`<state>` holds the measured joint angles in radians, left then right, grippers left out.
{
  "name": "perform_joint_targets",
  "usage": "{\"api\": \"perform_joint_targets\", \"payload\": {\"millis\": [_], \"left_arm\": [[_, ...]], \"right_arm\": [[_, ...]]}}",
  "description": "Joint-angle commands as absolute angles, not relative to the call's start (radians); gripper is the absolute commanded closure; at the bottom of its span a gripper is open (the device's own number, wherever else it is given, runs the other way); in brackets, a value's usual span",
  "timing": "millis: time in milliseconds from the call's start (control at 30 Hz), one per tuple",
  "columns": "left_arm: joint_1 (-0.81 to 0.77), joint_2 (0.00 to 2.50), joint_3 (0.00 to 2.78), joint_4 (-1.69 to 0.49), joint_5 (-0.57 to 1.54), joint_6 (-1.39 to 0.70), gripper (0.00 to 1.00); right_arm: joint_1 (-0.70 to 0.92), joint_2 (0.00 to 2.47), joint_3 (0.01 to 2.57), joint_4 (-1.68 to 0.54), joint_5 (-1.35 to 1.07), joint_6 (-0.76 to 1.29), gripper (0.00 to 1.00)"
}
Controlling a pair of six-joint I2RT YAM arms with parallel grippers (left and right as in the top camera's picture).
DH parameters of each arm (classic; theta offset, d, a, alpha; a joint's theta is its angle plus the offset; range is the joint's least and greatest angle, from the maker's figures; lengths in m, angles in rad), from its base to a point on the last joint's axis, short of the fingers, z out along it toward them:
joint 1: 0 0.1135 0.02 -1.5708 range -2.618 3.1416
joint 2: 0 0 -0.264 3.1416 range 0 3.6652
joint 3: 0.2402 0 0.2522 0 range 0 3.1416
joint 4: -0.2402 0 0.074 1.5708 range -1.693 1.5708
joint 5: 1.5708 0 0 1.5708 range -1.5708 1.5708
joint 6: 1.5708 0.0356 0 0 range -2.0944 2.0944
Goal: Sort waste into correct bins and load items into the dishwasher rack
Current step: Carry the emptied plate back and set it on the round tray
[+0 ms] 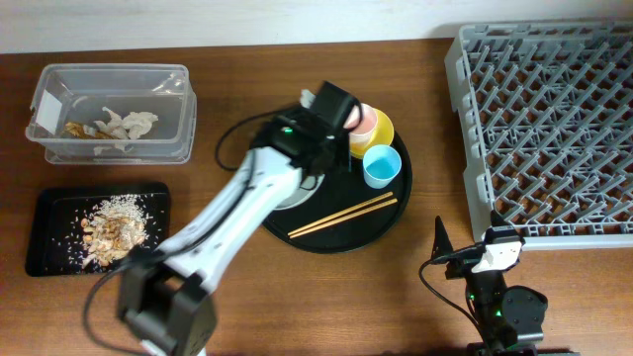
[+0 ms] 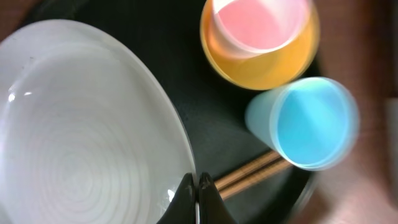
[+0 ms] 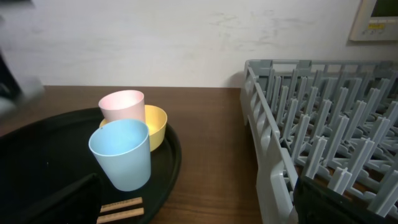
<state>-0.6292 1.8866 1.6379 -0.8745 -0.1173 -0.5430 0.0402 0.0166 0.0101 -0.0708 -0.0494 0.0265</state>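
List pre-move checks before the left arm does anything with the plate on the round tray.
1. Left gripper shut beside the pale grey-green round plate rim; plate gripped: cannot tell.
2. Plate free of scraps: ok.
3. Pink cup separate from small yellow bowl: not ok, it stands inside.
4. Large grey lattice dishwasher rack, visible slots free: ok.
5. Right gripper open, off the round black tray: ok.
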Motion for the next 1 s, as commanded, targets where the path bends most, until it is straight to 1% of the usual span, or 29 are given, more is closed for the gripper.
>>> {"api": "perform_joint_targets", "payload": {"millis": [0, 167, 200, 233, 267, 300, 333, 467, 600, 667, 700, 733, 900, 967], "left_arm": [[-0.644, 1.975, 1.634, -0.854, -0.198, -0.558, 0.99], [-0.645, 2.017, 1.634, -0.826, -0.199, -0.557, 0.98], [-0.645, 2.019, 1.634, -0.823, -0.200, -0.557, 0.87], [-0.645, 2.019, 1.634, -0.823, -0.200, -0.557, 0.73], [-0.645, 2.019, 1.634, -0.822, -0.200, -0.557, 0.64], [-0.645, 2.019, 1.634, -0.822, -0.206, -0.557, 0.54], [-0.645, 2.019, 1.634, -0.822, -0.210, -0.557, 0.49], [-0.645, 2.013, 1.668, -0.856, -0.225, -0.556, 0.45], [-0.625, 1.951, 1.776, -0.991, -0.226, -0.556, 0.43], [-0.604, 1.897, 1.840, -1.082, -0.226, -0.556, 0.35], [-0.592, 1.872, 1.861, -1.117, -0.227, -0.557, 0.25], [-0.576, 1.847, 1.879, -1.148, -0.227, -0.557, 0.01], [-0.430, 1.687, 1.905, -1.291, -0.233, -0.557, 0.01], [-0.324, 1.625, 1.905, -1.359, -0.233, -0.557, 0.01]], "right_arm": [[0.046, 0.013, 0.006, -0.076, -0.044, 0.033, 0.02], [0.046, 0.013, 0.006, -0.076, -0.044, 0.033, 0.02], [0.046, 0.013, 0.006, -0.076, -0.044, 0.033, 0.02], [0.046, 0.013, 0.006, -0.076, -0.044, 0.033, 0.02], [0.046, 0.013, 0.006, -0.076, -0.044, 0.033, 0.02], [0.046, 0.013, 0.006, -0.076, -0.044, 0.033, 0.02], [0.046, 0.013, 0.006, -0.076, -0.044, 0.033, 0.01], [0.046, 0.013, 0.006, -0.076, -0.044, 0.033, 0.02], [0.046, 0.013, 0.006, -0.076, -0.044, 0.033, 0.02], [0.046, 0.013, 0.006, -0.076, -0.044, 0.033, 0.01], [0.046, 0.013, 0.006, -0.076, -0.044, 0.033, 0.02], [0.046, 0.013, 0.006, -0.076, -0.044, 0.033, 0.01], [0.046, 0.013, 0.006, -0.076, -0.044, 0.033, 0.02], [0.046, 0.013, 0.006, -0.076, -0.044, 0.033, 0.02]]}}
